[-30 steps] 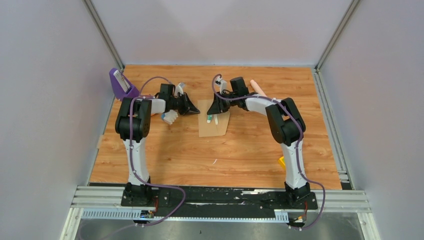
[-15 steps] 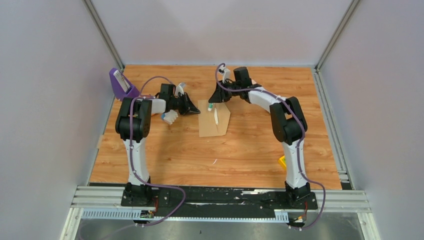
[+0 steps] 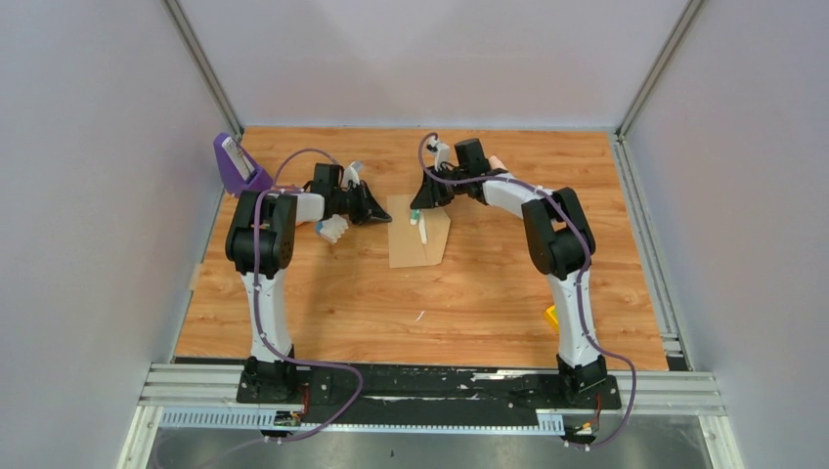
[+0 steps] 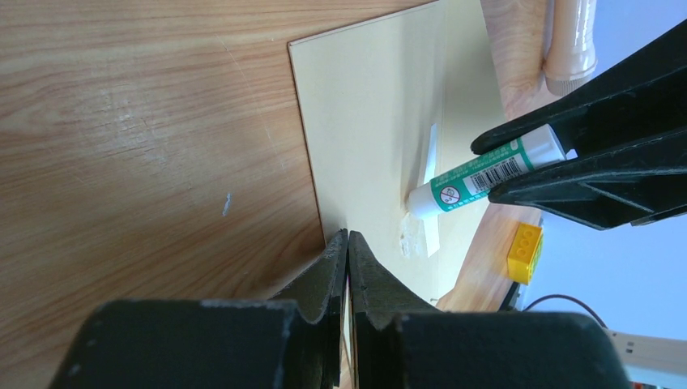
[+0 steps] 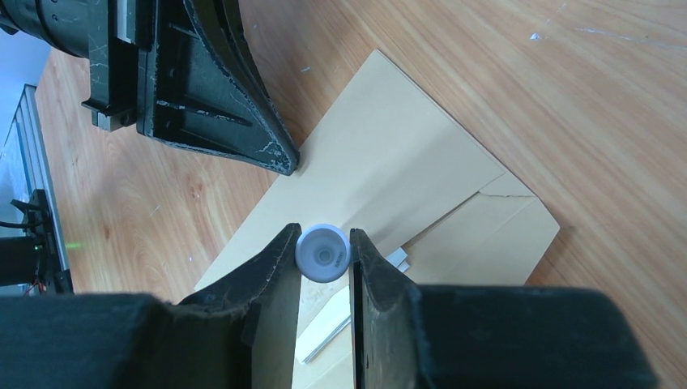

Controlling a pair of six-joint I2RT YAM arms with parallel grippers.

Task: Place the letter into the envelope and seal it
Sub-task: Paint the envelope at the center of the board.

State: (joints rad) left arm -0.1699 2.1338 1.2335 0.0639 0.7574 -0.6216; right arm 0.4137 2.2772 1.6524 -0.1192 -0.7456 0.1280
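The envelope (image 3: 415, 246) lies flat directly beneath the right gripper (image 5: 324, 237), and the tips of the left gripper (image 4: 347, 237) meet its edge. It is smooth tan kraft paper with a fold line and a pale strip (image 4: 430, 154) on its face. The right gripper clamps a green-and-white glue stick (image 4: 486, 173), whose lower end is at the paper. The left jaws are pressed together; whether paper is caught between them cannot be told. Around both grippers spreads an orange-brown wood-grain table (image 3: 469, 303), streaked and slightly glossy. A yellow block (image 3: 551, 316) sits well to the right of the right gripper, near that arm's base. Plain pale grey walls (image 3: 420, 59) enclose three sides.
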